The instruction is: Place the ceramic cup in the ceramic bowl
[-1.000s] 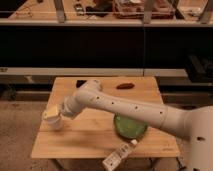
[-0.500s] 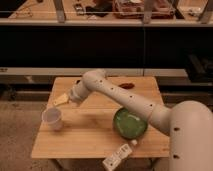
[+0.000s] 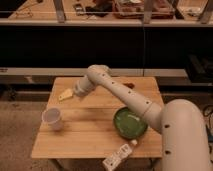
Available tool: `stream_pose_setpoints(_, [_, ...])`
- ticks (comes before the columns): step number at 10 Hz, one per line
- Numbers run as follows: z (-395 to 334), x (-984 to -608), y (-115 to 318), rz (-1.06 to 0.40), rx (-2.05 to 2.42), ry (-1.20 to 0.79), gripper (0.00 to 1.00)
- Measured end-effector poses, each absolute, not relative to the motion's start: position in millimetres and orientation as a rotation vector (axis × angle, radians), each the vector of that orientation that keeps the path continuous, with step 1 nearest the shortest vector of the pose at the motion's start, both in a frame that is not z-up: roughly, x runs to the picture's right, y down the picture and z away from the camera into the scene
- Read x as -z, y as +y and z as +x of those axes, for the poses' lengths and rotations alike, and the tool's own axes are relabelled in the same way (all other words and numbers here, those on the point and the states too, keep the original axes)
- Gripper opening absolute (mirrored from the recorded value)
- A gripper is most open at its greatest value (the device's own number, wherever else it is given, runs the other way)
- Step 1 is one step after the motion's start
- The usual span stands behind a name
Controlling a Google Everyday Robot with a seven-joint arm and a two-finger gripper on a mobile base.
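Observation:
The ceramic cup (image 3: pixel 52 119), small, white and handleless, stands upright on the left part of the wooden table (image 3: pixel 90 132). The ceramic bowl (image 3: pixel 130 123), wide, glossy green and empty, sits on the right part of the table. My gripper (image 3: pixel 65 94) hangs over the back left of the table, above and behind the cup and clear of it. It holds nothing that I can see. The white arm (image 3: pixel 125 97) stretches from the lower right across the table, passing over the bowl's back right edge.
A white remote-like device with buttons (image 3: pixel 117 156) lies at the table's front edge, below the bowl. A small brown object (image 3: pixel 130 85) lies near the back edge. Dark shelving and a counter (image 3: pixel 105 20) stand behind the table.
One second ago my gripper was above the cup. It has since moved back, away from the cup, which stays upright at the left. Little has moved in the last half second.

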State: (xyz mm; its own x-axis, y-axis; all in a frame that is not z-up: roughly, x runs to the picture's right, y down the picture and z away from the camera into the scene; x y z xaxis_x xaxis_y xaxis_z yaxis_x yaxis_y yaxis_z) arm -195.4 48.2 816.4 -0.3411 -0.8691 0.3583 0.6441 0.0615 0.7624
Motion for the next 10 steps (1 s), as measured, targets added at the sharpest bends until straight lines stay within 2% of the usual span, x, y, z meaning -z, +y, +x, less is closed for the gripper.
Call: stream_pose_setpoints(10, [-225,-809,57,0.290,1.641,-1.139,0.80])
